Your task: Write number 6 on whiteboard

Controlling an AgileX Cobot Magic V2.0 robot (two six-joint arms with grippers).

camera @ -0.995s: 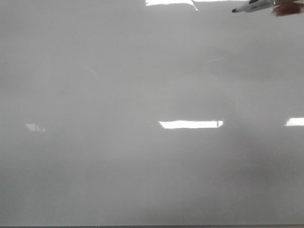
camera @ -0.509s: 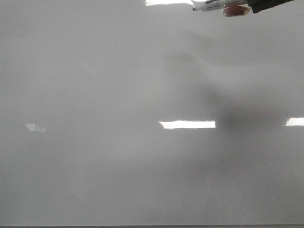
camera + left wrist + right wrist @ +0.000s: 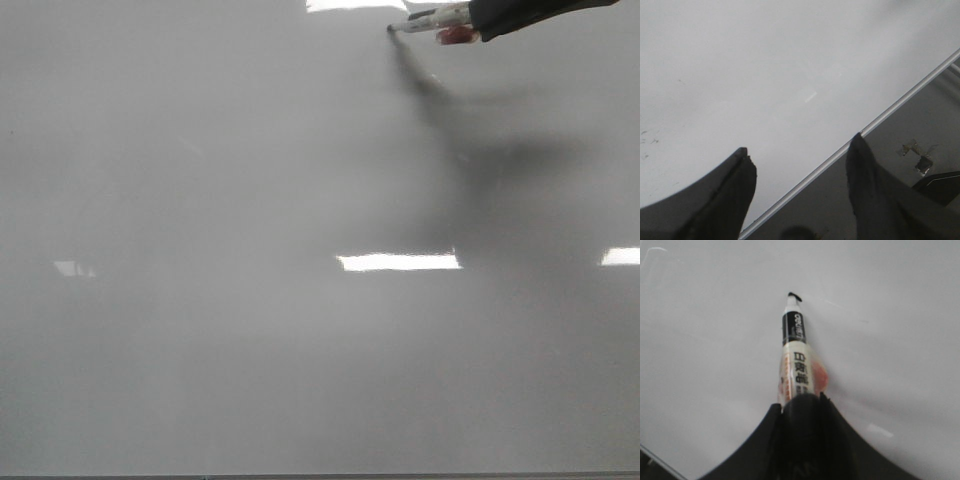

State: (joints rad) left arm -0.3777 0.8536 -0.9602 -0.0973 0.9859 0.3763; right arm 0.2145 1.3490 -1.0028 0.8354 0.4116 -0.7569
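Front view: marker (image 3: 432,18) tip against whiteboard (image 3: 250,300)

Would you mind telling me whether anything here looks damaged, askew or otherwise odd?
Nothing stands out. The right gripper holds the marker with its tip at the whiteboard, where a short black stroke has begun. The left gripper is open over the board's edge. The board shows only light reflections and faint smudges.

Dark grey floor (image 3: 875,165) beyond board edge; scrap of crumpled tape (image 3: 917,152) lying there.
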